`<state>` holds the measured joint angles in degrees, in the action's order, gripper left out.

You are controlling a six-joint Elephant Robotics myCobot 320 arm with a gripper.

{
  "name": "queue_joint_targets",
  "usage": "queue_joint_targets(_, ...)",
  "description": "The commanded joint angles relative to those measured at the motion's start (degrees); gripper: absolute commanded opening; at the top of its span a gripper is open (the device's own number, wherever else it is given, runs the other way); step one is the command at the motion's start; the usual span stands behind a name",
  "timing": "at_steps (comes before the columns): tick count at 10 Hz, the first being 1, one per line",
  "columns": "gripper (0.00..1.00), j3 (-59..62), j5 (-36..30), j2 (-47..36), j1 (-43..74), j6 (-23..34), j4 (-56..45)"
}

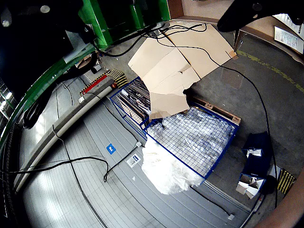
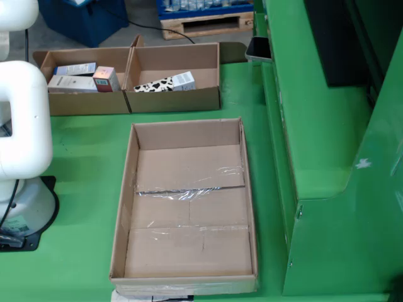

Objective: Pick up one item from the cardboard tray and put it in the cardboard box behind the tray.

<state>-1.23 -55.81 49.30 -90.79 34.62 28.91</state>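
Observation:
In the view from the side, the long cardboard tray (image 2: pixel 123 207) lies on the green table with nothing in it but tape strips on its floor. Behind it stand two open cardboard boxes. The left box (image 2: pixel 88 104) holds several small cartons. The right box (image 2: pixel 176 100) holds a black-and-white cow-patterned carton (image 2: pixel 165 83). The white arm (image 2: pixel 19 126) rises at the left edge on its base (image 2: pixel 25 217). Its gripper shows only at the top edge of the other view. The view that rides on the gripper faces the workshop floor, away from the tray.
A raised green housing (image 2: pixel 327 126) walls off the table's right side, with a dark tray (image 2: pixel 258 47) at its corner. On the floor sit a blue wire cage (image 1: pixel 190 137), flattened cardboard (image 1: pixel 180 61), plastic wrap (image 1: pixel 166 171), cables and blue bins (image 1: pixel 256 156).

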Motion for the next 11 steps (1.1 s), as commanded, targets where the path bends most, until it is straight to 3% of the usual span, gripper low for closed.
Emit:
queue_joint_targets(1,1.0,1.2,-33.4,-10.2,18.5,-5.7,-3.4)
queue_joint_targets(2,1.0,1.2,-40.7,-12.0,22.9,-6.5,-6.1)
queue_joint_targets(3,1.0,1.2,-52.5,-14.4,28.7,-6.4,-11.8)
queue_joint_targets(4,1.0,1.2,-52.5,-14.4,28.7,-6.4,-11.8)
queue_joint_targets(5,1.0,1.2,-62.0,-17.2,34.1,-4.6,-19.8)
queue_joint_targets(8,1.0,1.2,-65.4,-28.8,40.9,0.8,-44.1)
queue_joint_targets(9,1.0,-21.4,-64.0,-42.8,42.8,0.3,-36.1)
queue_joint_targets(11,1.0,-41.0,-64.1,-55.5,48.7,-1.9,-26.9)
